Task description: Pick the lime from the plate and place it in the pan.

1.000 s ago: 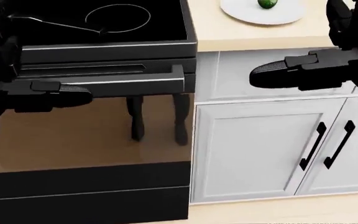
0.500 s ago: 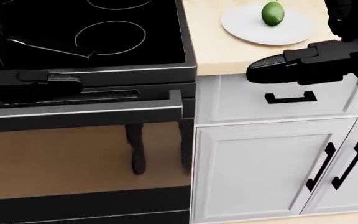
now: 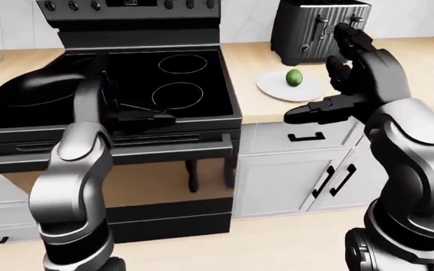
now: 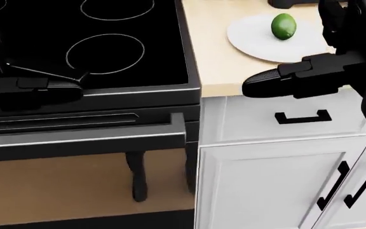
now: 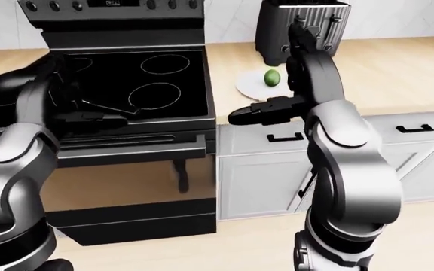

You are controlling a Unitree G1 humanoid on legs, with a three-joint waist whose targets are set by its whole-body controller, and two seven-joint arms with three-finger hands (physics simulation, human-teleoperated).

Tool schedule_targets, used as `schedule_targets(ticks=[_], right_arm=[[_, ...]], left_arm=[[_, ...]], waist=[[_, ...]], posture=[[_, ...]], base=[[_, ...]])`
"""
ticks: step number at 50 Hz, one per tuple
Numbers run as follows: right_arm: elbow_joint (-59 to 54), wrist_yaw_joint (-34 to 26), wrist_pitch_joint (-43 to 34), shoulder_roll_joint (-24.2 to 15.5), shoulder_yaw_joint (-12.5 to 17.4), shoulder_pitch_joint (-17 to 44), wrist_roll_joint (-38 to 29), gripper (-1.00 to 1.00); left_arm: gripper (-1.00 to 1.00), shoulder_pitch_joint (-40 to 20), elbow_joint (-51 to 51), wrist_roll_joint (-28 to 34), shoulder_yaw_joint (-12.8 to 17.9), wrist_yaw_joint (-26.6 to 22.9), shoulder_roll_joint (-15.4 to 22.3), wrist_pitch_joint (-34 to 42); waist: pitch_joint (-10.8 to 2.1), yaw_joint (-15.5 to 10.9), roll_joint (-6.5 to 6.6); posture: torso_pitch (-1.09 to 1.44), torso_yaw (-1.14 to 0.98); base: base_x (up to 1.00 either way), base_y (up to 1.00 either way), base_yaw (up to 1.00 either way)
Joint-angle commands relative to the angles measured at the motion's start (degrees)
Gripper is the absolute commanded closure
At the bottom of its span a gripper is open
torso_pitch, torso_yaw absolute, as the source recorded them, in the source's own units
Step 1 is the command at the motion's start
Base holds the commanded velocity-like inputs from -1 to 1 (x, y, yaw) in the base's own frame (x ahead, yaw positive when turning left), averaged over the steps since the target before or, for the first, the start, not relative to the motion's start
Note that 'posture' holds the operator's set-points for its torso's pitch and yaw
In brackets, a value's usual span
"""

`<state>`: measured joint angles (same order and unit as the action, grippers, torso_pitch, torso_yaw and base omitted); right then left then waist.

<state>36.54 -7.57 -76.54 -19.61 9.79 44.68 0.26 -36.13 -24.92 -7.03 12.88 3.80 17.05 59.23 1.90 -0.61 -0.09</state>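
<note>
On the counter beside the stove [image 3: 164,84], the lime [image 4: 283,25] sits on the white plate [image 4: 259,43], untouched, so you have the whole task ahead of you: no grasp made, nothing carried, and the pan [image 3: 40,89] on the stove's left side, as the left-eye view shows it, holds no fruit. Your right hand [image 3: 353,79] hangs near the plate's right edge in that view, fingers spread and clear of the lime, one dark finger [image 4: 278,81] jutting leftward across the counter's lip in the head view. Your left hand [image 3: 130,118] hovers low by the stove's near edge, close to the pan's thin handle; its fingers look loosely extended and grip nothing that can be made out, though the black-on-black render leaves that uncertain. The lime reads as slightly egg-shaped, its long axis running roughly top to bottom in the head view, the narrower tip toward the top, where a dark toaster [image 3: 319,25] stands just past the plate. What remains, by this picture's evidence: reach, close, lift, cross to the pan, release
</note>
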Motion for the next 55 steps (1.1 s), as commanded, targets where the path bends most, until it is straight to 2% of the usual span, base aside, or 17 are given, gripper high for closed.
schedule_targets(ticks=[1,4,5,7,13,17,19,20,26,31,33,40,44,45,46,50,55], right_arm=[[0.8,0.1,1.3,-0.8,0.8,1.5,-0.7,-1.00],[0.8,-0.1,1.2,-0.8,0.9,1.6,-0.9,-1.00],[0.8,-0.2,1.1,-0.8,1.0,1.9,-0.9,-1.00],[0.7,-0.2,1.3,-0.7,1.0,1.7,-1.0,-1.00],[0.5,-0.2,1.7,-0.4,1.0,1.5,-1.1,-1.00],[0.4,-0.3,1.8,-0.3,1.1,1.3,-1.2,-1.00],[0.3,-0.2,2.0,-0.2,1.0,1.3,-1.3,-1.00],[0.5,-0.3,1.9,-0.2,0.9,1.2,-1.3,-1.00],[0.8,-0.6,0.7,-0.9,1.4,2.3,-1.1,-1.00],[0.7,-0.4,1.4,-0.4,1.0,1.4,-1.2,-1.00],[-0.4,-0.5,2.0,-0.6,0.6,1.9,-1.2,-1.00],[-0.9,-0.8,2.6,-0.3,0.4,1.8,-1.7,-1.00],[-0.9,-0.9,2.5,-0.2,0.5,1.9,-1.8,-1.00],[-0.8,-0.9,2.3,-0.2,0.7,2.2,-1.8,-1.00],[-0.7,-0.9,2.0,-0.2,0.7,2.3,-1.8,-1.00],[-0.5,-1.1,1.8,-0.5,0.8,2.1,-1.8,-1.00],[-0.4,-1.3,1.3,-0.9,0.8,2.8,-1.7,-1.00]], left_arm=[[-1.00,-1.6,-1.2,-0.1,-0.1,0.0,0.3,-1.7],[-1.00,-1.9,-1.5,-0.2,-0.1,0.1,0.4,-1.1],[-1.00,-1.9,-1.4,-0.2,-0.1,0.1,0.4,-1.3],[-1.00,-1.8,-1.2,-0.2,0.0,0.1,0.4,-1.5],[-1.00,-2.0,-1.2,-0.6,0.3,0.2,0.4,-1.3],[-1.00,-1.9,-1.6,-0.8,-0.1,0.6,0.1,-0.9],[-1.00,-1.4,-0.5,-0.7,-0.2,0.3,0.2,-2.4],[-1.00,-1.5,-1.0,-0.7,-0.3,0.3,0.2,-1.9],[-1.00,-1.8,-0.9,-0.6,-0.5,0.4,0.0,-1.6],[-1.00,-1.1,-0.8,-0.3,-0.7,0.2,-0.2,-2.3],[-1.00,-0.7,-0.8,0.0,-1.2,0.2,-0.5,-2.3],[-1.00,-1.1,0.5,0.9,-1.5,-0.4,-0.8,-2.7],[-1.00,-1.2,0.3,1.4,-1.6,-0.8,-0.9,-2.4],[-1.00,-1.4,-0.1,1.4,-1.6,-0.8,-0.8,-1.6],[-1.00,-1.3,-0.5,1.6,-1.9,-0.8,-1.1,-1.4],[-1.00,-1.4,0.0,1.8,-1.7,-1.0,-1.2,-1.9],[-1.00,-1.8,-0.1,1.9,-1.7,-1.2,-1.3,-1.7]], waist=[[-1.13,0.2,0.32],[-1.99,-0.2,-3.70],[-1.46,-0.1,-2.43],[-0.89,-0.1,-2.84],[-0.24,0.2,0.04],[-0.90,0.8,4.16],[-1.02,0.4,3.13],[-0.93,0.6,3.92],[-0.94,0.1,1.72],[-2.28,-0.6,-3.66],[-0.91,-0.2,-3.20],[-0.23,0.2,0.56],[-0.83,0.9,5.10],[-0.89,0.4,2.79],[-1.11,0.7,4.03],[-1.74,0.4,3.15],[-1.31,-0.1,-0.95]], posture=[[0.00,0.00],[0.00,0.00],[0.00,0.00],[0.00,0.00],[0.00,0.00],[0.00,0.00],[0.00,0.00],[0.00,0.00],[0.00,0.00],[0.00,0.00],[0.00,0.00],[0.00,0.00],[0.00,0.00],[0.00,0.00],[0.00,0.00],[0.00,0.00],[0.00,0.00]], base=[[0.12,-0.15,0.00],[0.12,-0.14,0.00],[0.12,-0.15,0.00],[0.12,-0.15,0.00],[0.12,-0.15,0.00],[0.13,-0.15,0.00],[0.12,-0.14,0.00],[0.12,-0.14,0.00],[0.12,-0.15,0.00],[0.13,-0.15,0.00],[0.12,-0.14,0.00],[0.12,-0.15,0.00],[0.12,-0.15,0.00],[0.11,-0.15,0.00],[0.10,-0.15,0.00],[0.10,-0.15,0.00],[0.10,-0.14,0.00]])
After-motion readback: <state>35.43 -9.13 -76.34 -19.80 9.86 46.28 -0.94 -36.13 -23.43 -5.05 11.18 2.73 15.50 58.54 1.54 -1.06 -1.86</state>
